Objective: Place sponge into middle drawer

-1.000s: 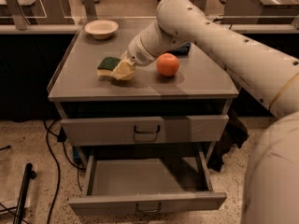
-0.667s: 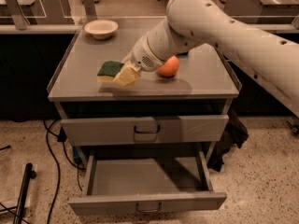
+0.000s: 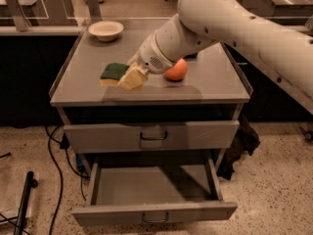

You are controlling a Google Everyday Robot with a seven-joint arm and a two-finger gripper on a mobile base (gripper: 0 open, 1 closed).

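Claw (image 3: 132, 77) clamped tight around the sponge (image 3: 114, 72), just above the tabletop (image 3: 211, 83) | orange (image 3: 176, 71) sat beside the arm | middle drawer (image 3: 110, 214) stood open below

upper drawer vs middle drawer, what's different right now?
The upper drawer is shut, only its front showing; the middle drawer is pulled out, bare grey floor visible. Upper sits just under the cabinet top; middle sits lower, near the ground. Both are grey with a dark loop handle. The gripper holds the sponge above the cabinet top.
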